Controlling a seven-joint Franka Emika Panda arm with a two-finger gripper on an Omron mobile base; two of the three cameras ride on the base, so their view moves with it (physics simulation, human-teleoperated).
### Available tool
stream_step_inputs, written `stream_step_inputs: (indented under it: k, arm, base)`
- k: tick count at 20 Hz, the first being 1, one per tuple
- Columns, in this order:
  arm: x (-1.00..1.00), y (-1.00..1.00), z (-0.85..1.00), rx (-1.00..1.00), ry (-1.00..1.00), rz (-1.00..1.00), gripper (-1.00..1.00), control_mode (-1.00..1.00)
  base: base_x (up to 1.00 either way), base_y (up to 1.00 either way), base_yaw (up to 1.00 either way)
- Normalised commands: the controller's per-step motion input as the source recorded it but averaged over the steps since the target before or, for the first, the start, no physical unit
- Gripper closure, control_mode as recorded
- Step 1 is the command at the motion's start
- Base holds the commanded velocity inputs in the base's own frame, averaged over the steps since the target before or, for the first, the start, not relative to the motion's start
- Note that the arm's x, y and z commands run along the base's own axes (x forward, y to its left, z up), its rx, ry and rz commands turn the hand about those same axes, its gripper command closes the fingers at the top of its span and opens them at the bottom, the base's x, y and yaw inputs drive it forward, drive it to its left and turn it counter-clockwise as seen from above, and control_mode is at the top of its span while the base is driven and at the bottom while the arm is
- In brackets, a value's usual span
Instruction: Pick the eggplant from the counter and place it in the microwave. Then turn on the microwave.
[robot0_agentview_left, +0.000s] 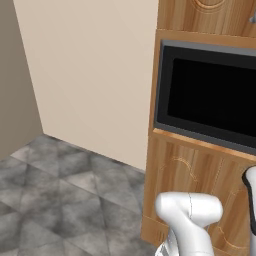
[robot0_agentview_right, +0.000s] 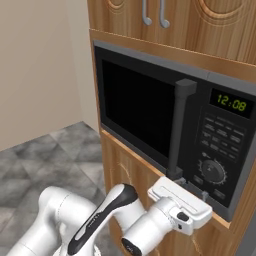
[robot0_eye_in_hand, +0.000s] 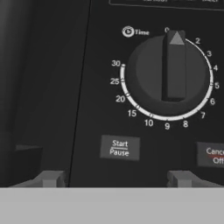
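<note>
The microwave (robot0_agentview_right: 140, 110) sits in a wooden cabinet, its black glass door shut behind the vertical bar handle (robot0_agentview_right: 177, 130). From the other side the microwave (robot0_agentview_left: 210, 95) appears as a dark glass front. My gripper (robot0_agentview_right: 193, 188) is open and empty, right at the lower part of the button panel. In the hand view the gripper (robot0_eye_in_hand: 116, 179) points just below the Start/Pause button (robot0_eye_in_hand: 120, 147), with the timer dial (robot0_eye_in_hand: 170, 72) above it, its pointer near zero. The eggplant and the counter are out of view.
A Cancel/Off button (robot0_eye_in_hand: 213, 155) lies right of Start/Pause. The green display (robot0_agentview_right: 231, 104) reads 12:08. Cabinet doors with handles (robot0_agentview_right: 153, 15) are above the microwave and a wooden panel (robot0_agentview_left: 190, 175) is below. Grey tiled floor (robot0_agentview_left: 65, 200) lies open to the left.
</note>
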Motion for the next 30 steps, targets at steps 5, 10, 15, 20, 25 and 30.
stream_step_inputs:
  k: [5,10,15,20,25,30]
  arm:
    - [-0.19,-0.30,0.09,0.00,0.00,-0.01,-1.00,-1.00]
    - [-0.23,-0.26,0.13,0.00,0.00,-0.01,-1.00,-1.00]
    - [-0.35,-0.25,0.17,0.00,0.00,0.00,-1.00,-1.00]
    - [-0.36,-0.26,0.12,0.00,0.00,0.00,-1.00,-1.00]
    - [-0.09,-0.01,0.02,0.00,0.00,0.00,-1.00,-1.00]
    - [0.00,0.00,0.00,0.00,0.00,-0.03,-1.00,-1.00]
  base:
    - [0.00,0.00,0.00]
    - [0.00,0.00,0.00]
    - [0.00,0.00,0.00]
    - [0.00,0.00,0.00]
    - [0.00,0.00,0.00]
    - [0.00,0.00,0.00]
